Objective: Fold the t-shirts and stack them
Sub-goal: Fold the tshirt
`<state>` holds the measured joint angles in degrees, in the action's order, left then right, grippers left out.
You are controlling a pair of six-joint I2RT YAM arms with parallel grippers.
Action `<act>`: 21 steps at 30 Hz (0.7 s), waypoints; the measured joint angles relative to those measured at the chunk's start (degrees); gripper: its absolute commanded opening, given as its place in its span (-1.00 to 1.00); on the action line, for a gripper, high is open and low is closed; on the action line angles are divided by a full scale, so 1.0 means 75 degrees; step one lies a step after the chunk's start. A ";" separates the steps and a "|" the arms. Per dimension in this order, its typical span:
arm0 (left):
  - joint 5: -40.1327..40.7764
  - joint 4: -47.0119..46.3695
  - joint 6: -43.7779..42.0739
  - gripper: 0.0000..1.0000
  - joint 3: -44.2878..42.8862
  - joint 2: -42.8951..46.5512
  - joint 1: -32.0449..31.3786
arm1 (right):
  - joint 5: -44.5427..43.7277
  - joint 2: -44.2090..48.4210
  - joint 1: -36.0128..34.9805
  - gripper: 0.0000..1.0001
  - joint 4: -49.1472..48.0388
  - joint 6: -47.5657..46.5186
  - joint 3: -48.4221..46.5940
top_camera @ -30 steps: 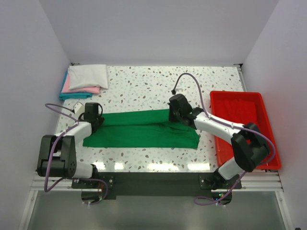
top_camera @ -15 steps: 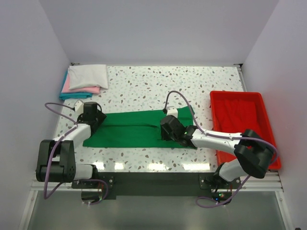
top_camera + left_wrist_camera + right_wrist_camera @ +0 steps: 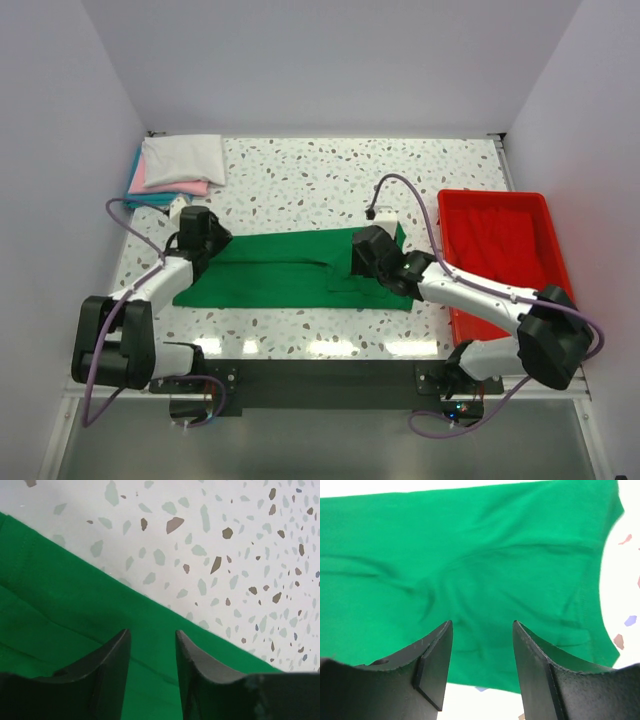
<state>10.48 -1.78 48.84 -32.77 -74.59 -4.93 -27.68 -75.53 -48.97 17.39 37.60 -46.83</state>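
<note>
Top view: green shirt (image 3: 270, 278) lies flat on the table (image 3: 300, 175) as a long band across the front, between the two arms. Its right end looks doubled over. Left gripper (image 3: 203, 233) sits over the shirt's far-left corner. Right gripper (image 3: 364, 254) sits over the right part, near the doubled layer. Can't tell from here whether either touches the cloth. Folded stack in the far-left corner: white shirt (image 3: 185, 155) on top, pink shirt (image 3: 172, 187) under it, teal shirt (image 3: 148, 199) at the bottom. It is well apart from the green shirt. Red tray (image 3: 497, 197) on the right edge of the table, just beside the right arm.

Left wrist: left gripper (image 3: 152, 647) has its jaws parted to a medium gap with nothing between them. Fingers (image 3: 112, 672) hang over the green shirt (image 3: 55, 605). The shirt's edge runs diagonally, with bare table (image 3: 225, 535) beyond it.

Right wrist: right gripper (image 3: 482, 637) has its jaws spread wider, nothing clamped. Fingers (image 3: 432, 662) hang over the green shirt (image 3: 470, 555), which shows soft wrinkles in the middle. The shirt's near edge shows low between the fingers. Table (image 3: 630, 580) shows past its right edge.
</note>
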 measured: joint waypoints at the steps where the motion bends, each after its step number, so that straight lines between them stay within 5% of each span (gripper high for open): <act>1: 0.0064 0.0082 -0.0041 -0.14 -0.0122 -0.0064 -0.0108 | 0.0032 -0.0087 0.0131 0.12 0.0070 0.0073 0.0003; 9: 0.1125 0.0589 0.0236 -0.70 -0.0175 -0.0408 -0.1349 | 0.0685 -0.1291 0.1349 0.14 0.0070 0.0452 0.0236; 21: 0.1932 0.0184 0.0903 -0.78 0.0731 -0.0358 -0.2282 | 0.1810 -0.3879 0.3031 0.16 -0.0248 -0.0090 -0.2171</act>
<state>24.97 -0.40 55.61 -27.29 -77.28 -22.04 -14.11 -104.62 -26.24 15.53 36.93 -63.11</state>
